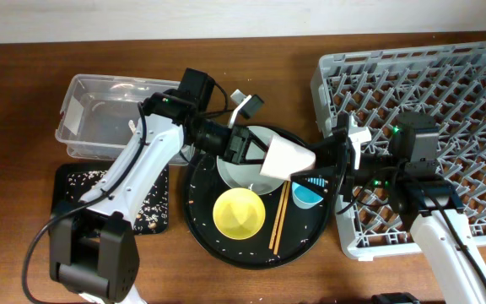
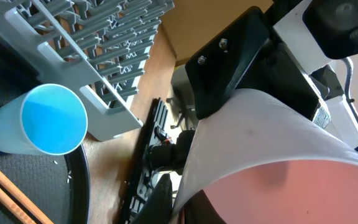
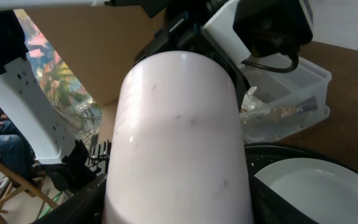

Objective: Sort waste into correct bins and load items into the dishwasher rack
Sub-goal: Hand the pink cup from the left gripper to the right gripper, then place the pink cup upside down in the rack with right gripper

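The pink cup [image 1: 285, 156] hangs on its side above the round black tray, between both arms. My left gripper [image 1: 247, 148] is shut on its rim; the left wrist view shows the pink inside [image 2: 291, 180] and a finger at the rim [image 2: 179, 199]. My right gripper [image 1: 327, 160] closes on the cup's other end, jaws [image 3: 179, 211] against both sides of the cup [image 3: 179, 124]. On the tray lie the grey plate [image 1: 241, 173], yellow bowl [image 1: 240, 213], light-blue cup [image 1: 308, 192] and chopsticks [image 1: 280, 215]. The dishwasher rack [image 1: 445, 84] stands at the right.
The clear tub [image 1: 99, 118] at back left holds a crumpled wrapper [image 3: 252, 99]. The shallow black tray [image 1: 154, 207] with pale crumbs lies in front of it. The round black tray [image 1: 201, 219] sits mid-table, touching the rack's left edge. The right arm reaches over the middle of the rack's left edge.
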Robot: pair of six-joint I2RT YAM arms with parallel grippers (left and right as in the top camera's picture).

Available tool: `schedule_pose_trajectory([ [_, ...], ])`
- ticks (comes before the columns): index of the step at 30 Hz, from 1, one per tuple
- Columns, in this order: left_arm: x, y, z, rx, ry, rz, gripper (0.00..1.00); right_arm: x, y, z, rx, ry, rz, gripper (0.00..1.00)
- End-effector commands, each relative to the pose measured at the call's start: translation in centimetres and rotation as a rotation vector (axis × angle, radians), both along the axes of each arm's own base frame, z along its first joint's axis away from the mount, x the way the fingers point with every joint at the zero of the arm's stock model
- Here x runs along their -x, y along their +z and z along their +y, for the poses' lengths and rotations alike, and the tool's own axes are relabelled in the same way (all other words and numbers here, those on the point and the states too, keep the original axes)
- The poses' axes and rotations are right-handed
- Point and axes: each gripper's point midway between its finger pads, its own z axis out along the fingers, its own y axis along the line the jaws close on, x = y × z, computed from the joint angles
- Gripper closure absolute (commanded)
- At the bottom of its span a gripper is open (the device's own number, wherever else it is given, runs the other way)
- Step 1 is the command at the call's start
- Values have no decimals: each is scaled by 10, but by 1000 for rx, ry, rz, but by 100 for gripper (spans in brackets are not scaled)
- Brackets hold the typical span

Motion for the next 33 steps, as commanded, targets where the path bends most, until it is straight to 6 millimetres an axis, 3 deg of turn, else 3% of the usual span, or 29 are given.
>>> schedule_pose_trajectory([
  [1,-8,-23,5,-119,28,-44,73,5,9,3,-23,35,-15,39],
  [3,-13,-37,10,-202,50,-68,64,5,7,2,-17,27,-1,40],
  [4,-21,-54,19,-317,90,-81,61,1,0,1,7,-5,23,43],
  [6,-32,-73,35,-458,144,-113,60,-5,-14,-4,62,-73,75,52],
  [8,-40,-79,47,-506,182,-113,58,-9,-25,-8,107,-123,118,55],
  [11,-54,-88,90,-630,288,-84,56,-18,-45,-19,183,-240,228,64],
  [15,-60,-76,165,-815,456,-92,55,-37,-42,-50,335,-479,304,66],
  [19,-47,-47,245,-1031,647,-140,54,-52,-11,-114,532,-883,372,75],
  [21,-40,-39,268,-1083,703,-138,51,-54,6,-140,578,-1010,360,76],
  [24,-37,-34,274,-1082,726,-137,50,-58,24,-197,582,-1222,402,79],
  [28,-37,-34,273,-1079,726,-136,50,-54,27,-296,612,-1528,516,79],
  [30,-37,-34,273,-1079,726,-136,50,-50,15,-344,615,-1635,616,75],
  [33,-37,-34,273,-1079,726,-136,50,-38,-16,-393,570,-1752,788,74],
])
